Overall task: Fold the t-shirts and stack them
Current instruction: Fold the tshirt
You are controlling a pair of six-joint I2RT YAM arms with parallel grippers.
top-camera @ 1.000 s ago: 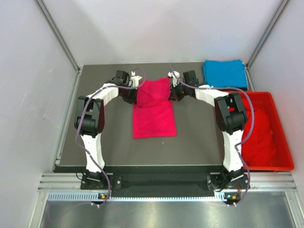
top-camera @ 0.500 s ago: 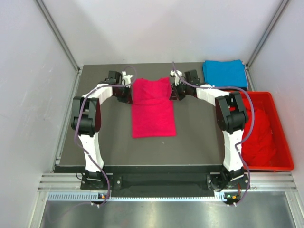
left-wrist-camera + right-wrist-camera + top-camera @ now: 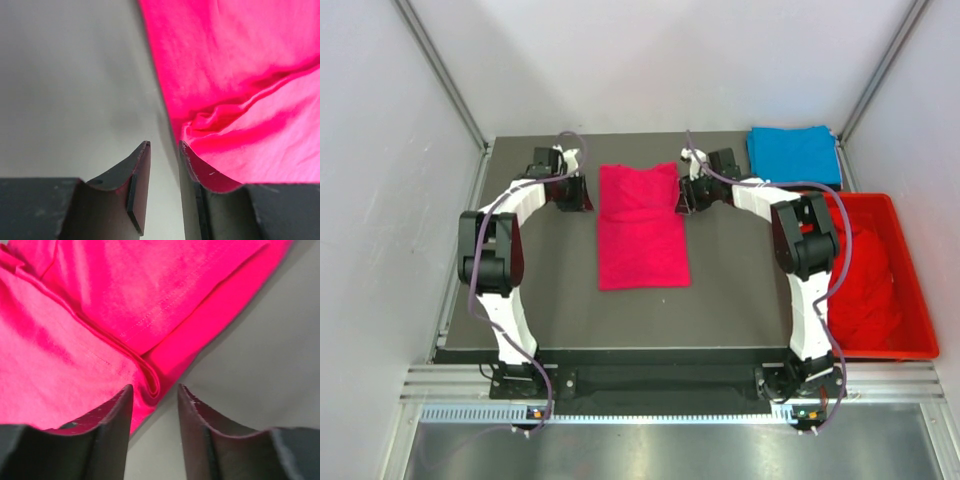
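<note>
Pink tee (image 3: 642, 225) lies folded mid-table, doubled end toward 6 o'clock. Your left gripper (image 3: 164, 145) at its 10 o'clock corner and right gripper (image 3: 155, 388) at 2 o'clock both stand parted, pinching nothing, so the fold rests flat.

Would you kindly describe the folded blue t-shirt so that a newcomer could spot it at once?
On the dark table, look to the far right corner, just beyond the red crate. The sky-blue t-shirt lies there, folded into a neat square. It is the only blue thing: the pink t-shirt lies mid-table and the red t-shirts are heaped in the crate.
</note>
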